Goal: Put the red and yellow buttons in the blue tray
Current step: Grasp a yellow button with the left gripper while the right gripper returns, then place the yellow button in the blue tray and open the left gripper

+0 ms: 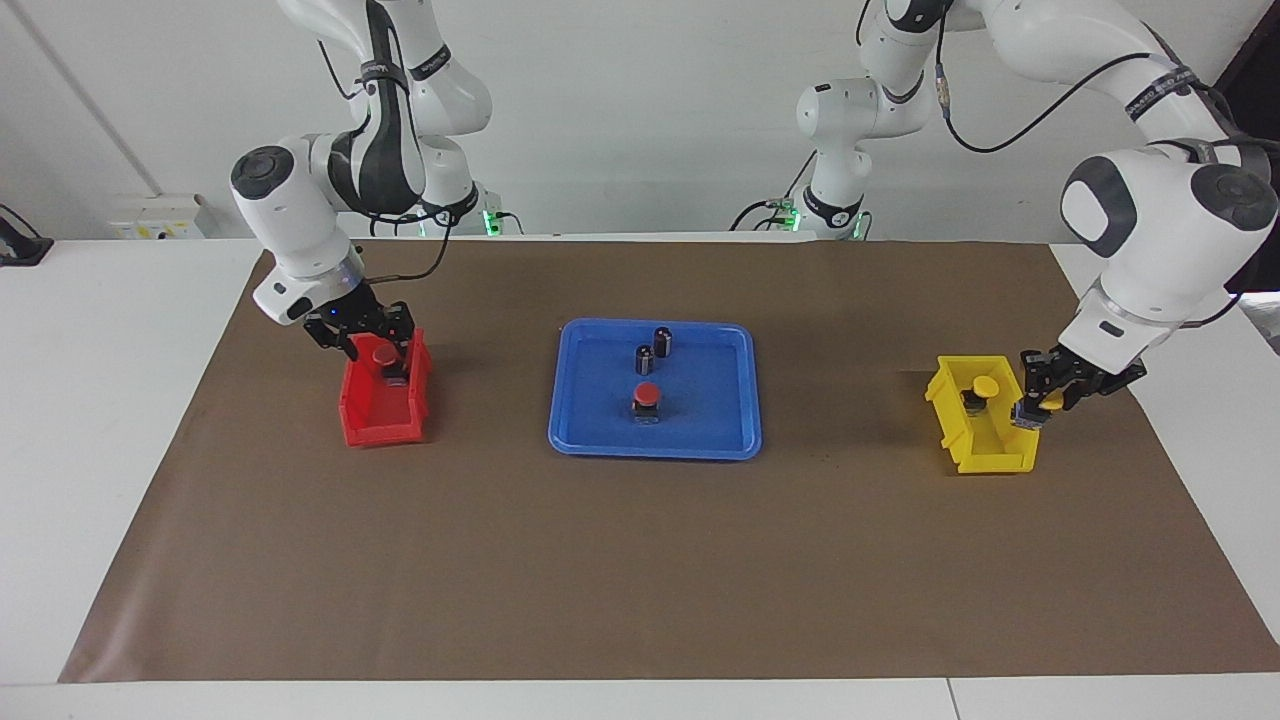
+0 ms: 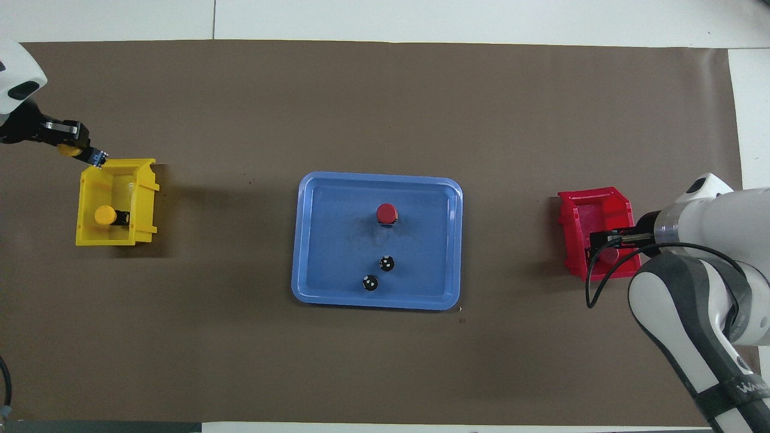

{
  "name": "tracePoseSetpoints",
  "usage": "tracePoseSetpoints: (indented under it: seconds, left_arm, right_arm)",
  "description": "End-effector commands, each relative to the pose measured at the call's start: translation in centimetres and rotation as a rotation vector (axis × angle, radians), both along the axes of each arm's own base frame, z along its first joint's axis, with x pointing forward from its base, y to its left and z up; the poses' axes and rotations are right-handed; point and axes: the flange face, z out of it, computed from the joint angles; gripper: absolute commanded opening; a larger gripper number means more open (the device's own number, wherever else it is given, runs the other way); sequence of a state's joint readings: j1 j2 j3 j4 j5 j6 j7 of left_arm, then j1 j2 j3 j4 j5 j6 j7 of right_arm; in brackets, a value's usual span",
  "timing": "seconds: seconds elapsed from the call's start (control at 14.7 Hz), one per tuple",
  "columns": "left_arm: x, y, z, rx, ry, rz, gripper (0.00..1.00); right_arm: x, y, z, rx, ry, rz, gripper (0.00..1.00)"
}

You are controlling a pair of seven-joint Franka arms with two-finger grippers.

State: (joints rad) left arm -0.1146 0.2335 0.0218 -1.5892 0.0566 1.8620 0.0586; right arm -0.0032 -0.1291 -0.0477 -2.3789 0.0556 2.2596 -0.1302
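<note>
The desk (image 1: pixel 640 560) is carrying the blue tray (image 1: pixel 735 400) at its center, the red bin (image 1: pixel 365 420) at the right arm's end and the yellow bin (image 1: pixel 990 455) at the left arm's end. One red button (image 1: pixel 647 395) is standing in the tray, at 6 o'clock from two dark cylinders (image 1: pixel 653 350) in the facing view, so a quarter looks done. The left end effector (image 1: pixel 1040 398) is clamped on a yellow button (image 2: pixel 73 150), hanging over the yellow bin's rim. Another yellow button (image 1: pixel 983 388) is sitting inside. The right end effector (image 1: pixel 370 340) is open above the red bin, over the second red button (image 1: pixel 384 354).
</note>
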Motion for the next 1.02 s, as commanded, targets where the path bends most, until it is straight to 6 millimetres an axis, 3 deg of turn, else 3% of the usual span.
tracePoseSetpoints:
  seconds: [0.0, 0.14, 0.34, 0.41, 0.68, 0.89, 0.95]
  left_arm:
    - [-2.9, -12.2, -2.3, -0.056, 0.001, 0.067, 0.01]
    - [-6.0, -19.7, -3.8, -0.098, -0.021, 0.087, 0.02]
    - [-9.8, -26.3, -7.2, -0.102, -0.005, 0.083, 0.01]
    - [-11.1, -27.4, -9.0, -0.103, -0.002, 0.074, 0.02]
    - [-13.3, -31.5, -12.2, -0.189, 0.009, 0.07, 0.01]
    - [-13.2, -32.1, -13.6, -0.189, 0.007, 0.083, 0.02]
    - [-13.3, -32.2, -13.6, -0.189, 0.007, 0.083, 0.09]
  right_arm:
    - [-0.5, -0.7, -0.8, 0.009, -0.003, 0.008, 0.72]
    - [-0.7, -0.8, -1.1, 0.007, -0.012, 0.008, 0.69]
    - [-1.3, -0.8, -1.8, 0.005, -0.024, 0.017, 0.64]
    - [-1.4, -0.8, -2.0, 0.004, -0.03, 0.018, 0.62]
    - [-1.8, -1.9, -3.0, 0.002, -0.021, 0.033, 0.6]
    - [-2.0, -1.6, -3.2, 0.003, -0.015, 0.037, 0.6]
    - [-2.2, -1.5, -3.3, 0.003, -0.011, 0.036, 0.6]
